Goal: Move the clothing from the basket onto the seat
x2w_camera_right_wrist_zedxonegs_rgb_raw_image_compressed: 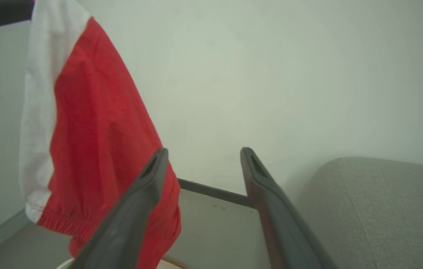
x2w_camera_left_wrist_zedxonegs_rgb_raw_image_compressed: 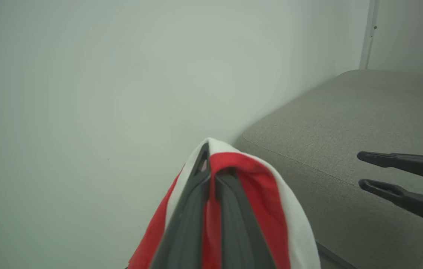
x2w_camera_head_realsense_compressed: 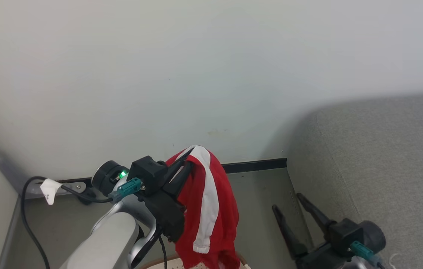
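My left gripper is shut on a piece of the clothing, a red garment with a white stripe that hangs down from its fingers above the floor, left of the seat. In the left wrist view the clothing drapes over the closed left gripper. Below the garment a sliver of the basket shows at the bottom edge. The grey seat fills the right side. My right gripper stands open and empty beside the seat's left edge, and its fingers also show open in its own wrist view.
A pale wall with a black baseboard runs behind everything. Grey floor lies between the basket and the seat. A black cable with a white tag loops at the left by a wall corner.
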{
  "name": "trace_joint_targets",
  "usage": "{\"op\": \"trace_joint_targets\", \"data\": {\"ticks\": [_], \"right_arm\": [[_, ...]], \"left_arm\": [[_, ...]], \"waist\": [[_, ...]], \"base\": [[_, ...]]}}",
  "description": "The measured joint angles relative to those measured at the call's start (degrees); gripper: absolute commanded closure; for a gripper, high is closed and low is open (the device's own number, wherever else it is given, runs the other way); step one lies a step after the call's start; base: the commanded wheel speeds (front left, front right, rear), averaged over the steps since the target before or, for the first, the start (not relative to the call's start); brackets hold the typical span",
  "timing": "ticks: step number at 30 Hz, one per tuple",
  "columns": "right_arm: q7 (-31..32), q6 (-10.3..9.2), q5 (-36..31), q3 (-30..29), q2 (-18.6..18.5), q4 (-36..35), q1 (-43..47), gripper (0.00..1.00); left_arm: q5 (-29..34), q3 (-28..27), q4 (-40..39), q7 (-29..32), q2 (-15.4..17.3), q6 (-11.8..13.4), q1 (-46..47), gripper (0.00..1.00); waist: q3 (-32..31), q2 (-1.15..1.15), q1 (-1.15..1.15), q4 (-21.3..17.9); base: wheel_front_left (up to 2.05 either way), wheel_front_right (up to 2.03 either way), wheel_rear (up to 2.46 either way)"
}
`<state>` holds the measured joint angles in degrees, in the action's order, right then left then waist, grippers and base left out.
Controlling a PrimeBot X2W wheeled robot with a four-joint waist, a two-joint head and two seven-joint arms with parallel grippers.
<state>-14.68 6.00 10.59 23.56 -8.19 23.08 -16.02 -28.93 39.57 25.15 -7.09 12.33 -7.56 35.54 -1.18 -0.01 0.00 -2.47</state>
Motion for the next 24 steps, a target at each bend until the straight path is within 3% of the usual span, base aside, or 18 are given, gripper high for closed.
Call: {"op": "trace_joint_targets", "data": {"ticks": [15, 24], "right_arm": [[0.58, 1.08, -0.64, 12.25, 1.93, 3.12, -4.8, 0.0], [0.55, 1.1, 0.98, 23.38, 2.61, 7.71, -11.67, 0.0]], "left_arm": [[-0.69, 0.03, -2.64, 4.05, 0.05, 0.01, 1.18, 1.0], [-1.75, 1.1, -2.99, 6.14, -1.93, 0.0, 3.4, 1.0]], "waist": [[0.65, 0.01, 0.01, -0.02], [1.58, 0.01, 0.01, 0.93]], "base": [[0.0, 0.0, 0.0], [0.0, 0.0, 0.0]]}}
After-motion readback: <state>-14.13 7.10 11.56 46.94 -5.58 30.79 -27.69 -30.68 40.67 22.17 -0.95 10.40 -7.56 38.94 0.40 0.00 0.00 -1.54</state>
